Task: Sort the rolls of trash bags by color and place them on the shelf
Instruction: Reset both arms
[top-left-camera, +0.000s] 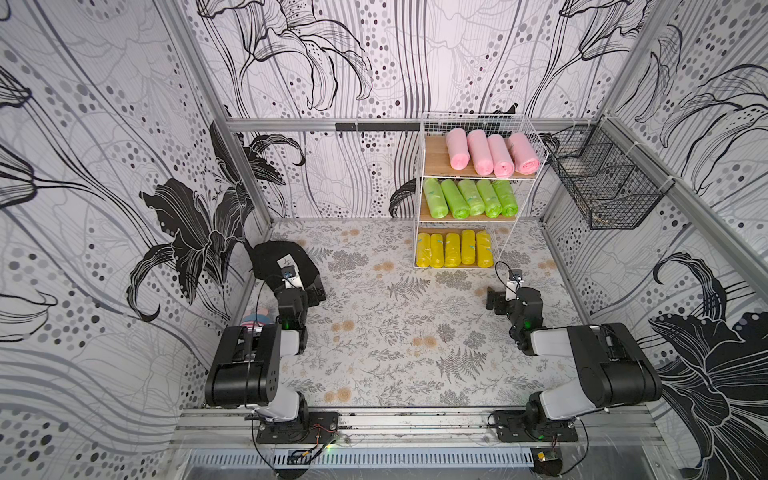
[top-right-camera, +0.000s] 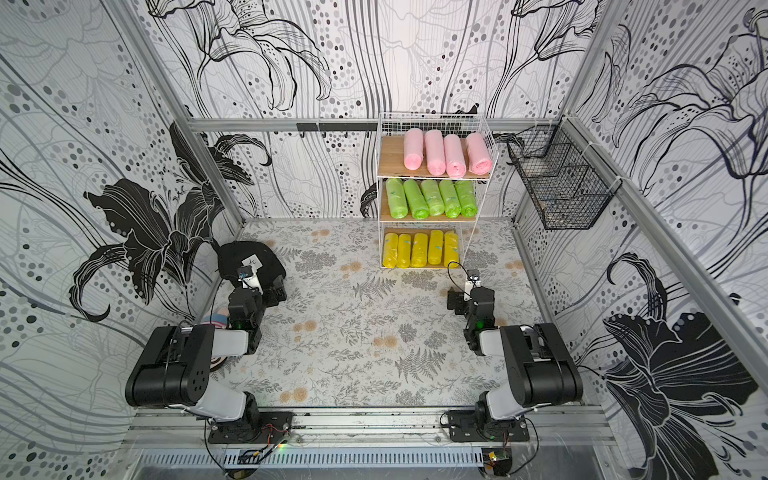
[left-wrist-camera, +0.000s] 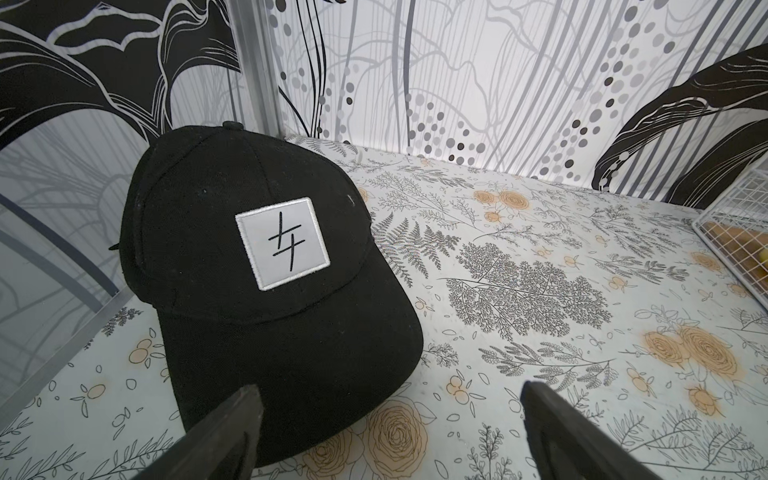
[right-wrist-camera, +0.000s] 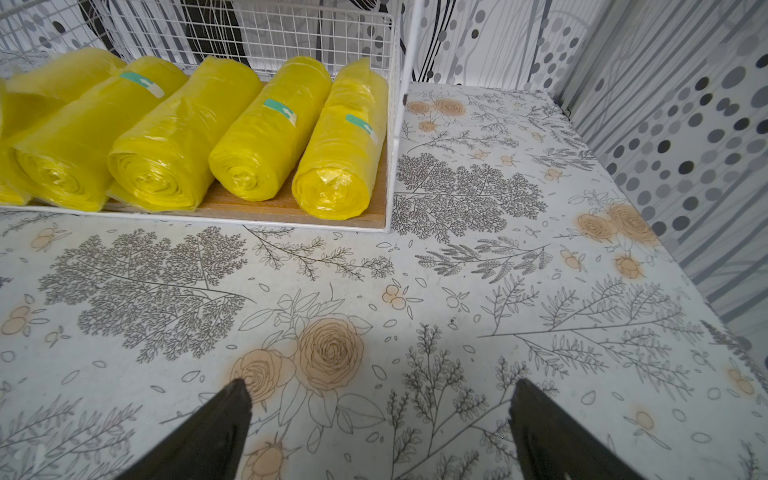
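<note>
On shelf (top-left-camera: 434, 160): crinkly rolls (top-left-camera: 471, 198), pink top, green middle, yellow bottom.

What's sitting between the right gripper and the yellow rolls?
Nothing. In the right wrist view, only bare floral tabletop lies between the right gripper and the front rail of the shelf holding the yellow rolls.

The left arm (top-left-camera: 245, 365) mostly hides a striped plush doll (top-left-camera: 254, 319); the frame edge crops one yellow roll (right-wrist-camera: 41, 79).
</note>
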